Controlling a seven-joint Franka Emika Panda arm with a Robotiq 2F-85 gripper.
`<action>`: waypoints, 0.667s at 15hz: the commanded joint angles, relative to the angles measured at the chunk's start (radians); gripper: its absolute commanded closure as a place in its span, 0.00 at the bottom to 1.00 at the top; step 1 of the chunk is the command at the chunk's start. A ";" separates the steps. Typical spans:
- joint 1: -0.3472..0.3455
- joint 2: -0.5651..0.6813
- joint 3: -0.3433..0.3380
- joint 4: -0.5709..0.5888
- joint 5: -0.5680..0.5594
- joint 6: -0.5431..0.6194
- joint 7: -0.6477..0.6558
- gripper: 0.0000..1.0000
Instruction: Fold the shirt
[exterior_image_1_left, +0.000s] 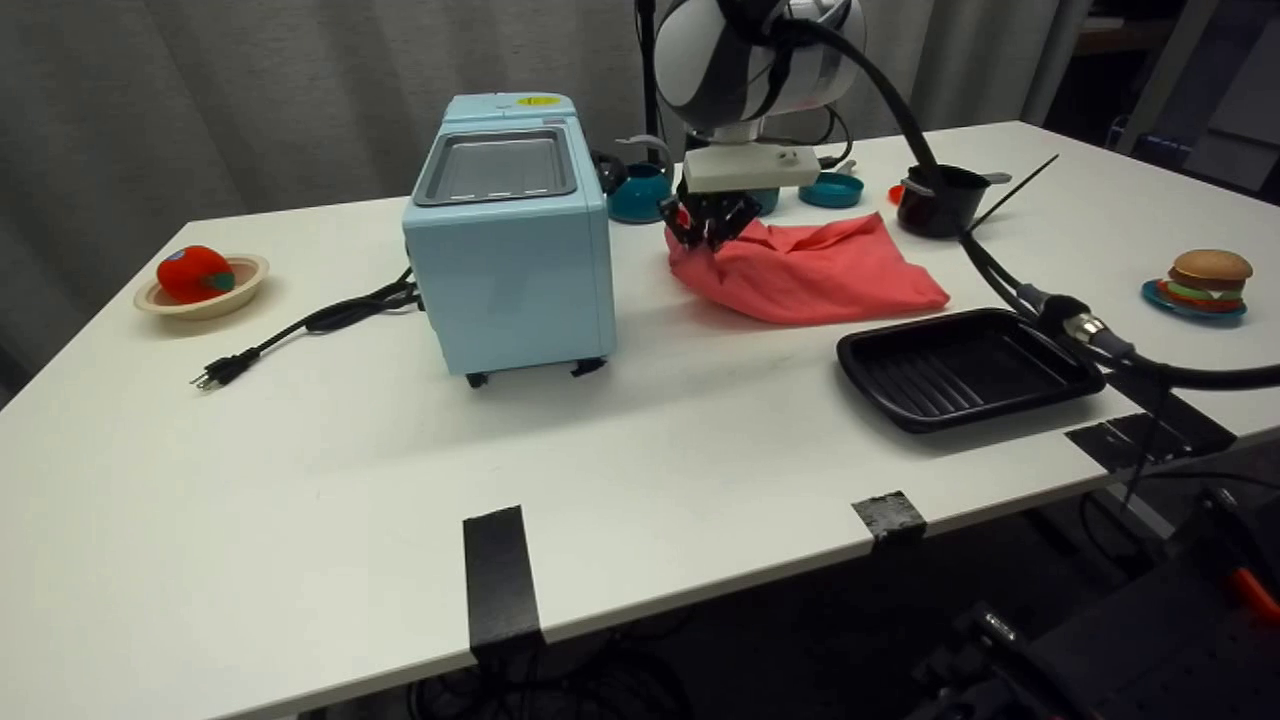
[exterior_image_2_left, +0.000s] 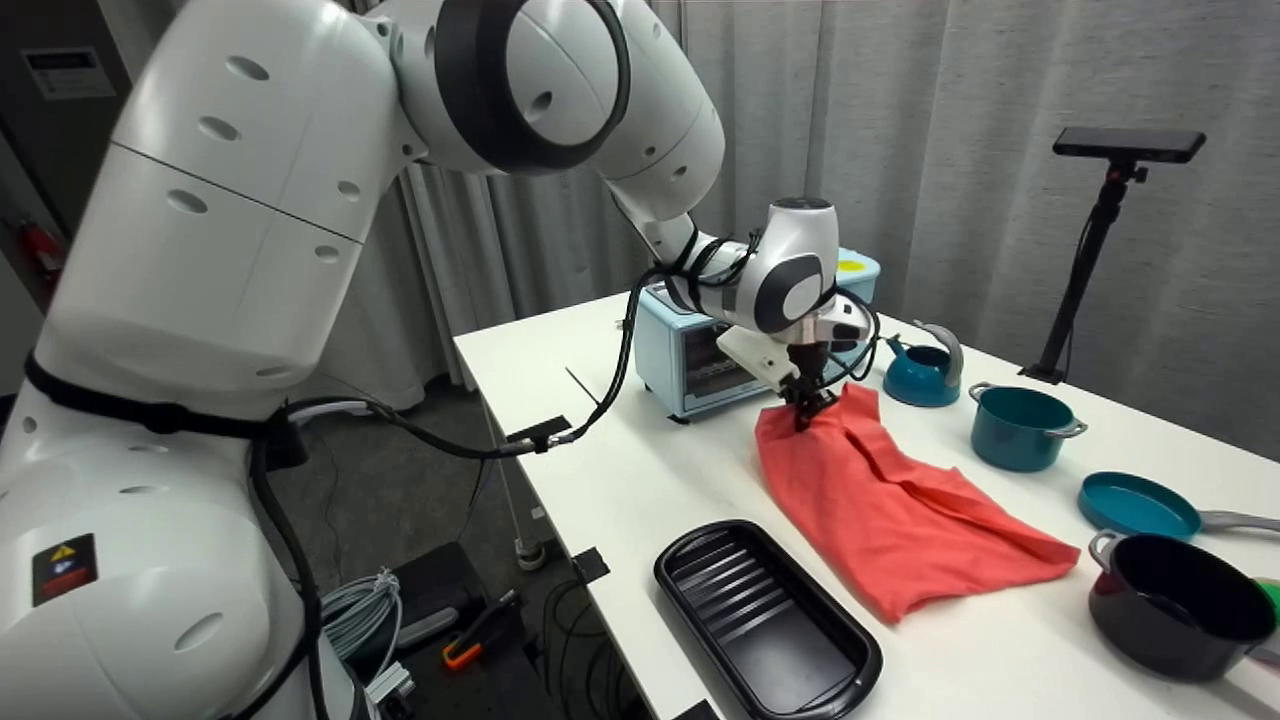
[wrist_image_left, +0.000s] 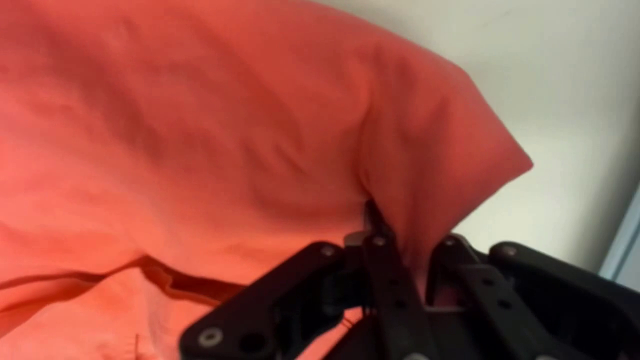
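Indoors, gray curtains hang behind a white table where the gripper pinches a fold of red shirt.

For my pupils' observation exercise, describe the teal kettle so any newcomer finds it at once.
On the white table, in an exterior view, find the light-blue toaster oven. Right of it stands the kettle. Unlike the neighbouring teal pot, it has a spout and arched grey handle.

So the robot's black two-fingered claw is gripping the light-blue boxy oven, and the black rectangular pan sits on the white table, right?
Not the light-blue boxy oven: the wrist view shows the black two-fingered claw pinching a fold of the coral-red shirt. The black rectangular pan does sit on the white table.
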 joint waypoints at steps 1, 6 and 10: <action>-0.081 -0.078 0.065 0.005 0.122 -0.046 -0.107 0.97; -0.162 -0.159 0.080 0.015 0.236 -0.103 -0.209 0.97; -0.213 -0.208 0.050 -0.001 0.268 -0.155 -0.263 0.97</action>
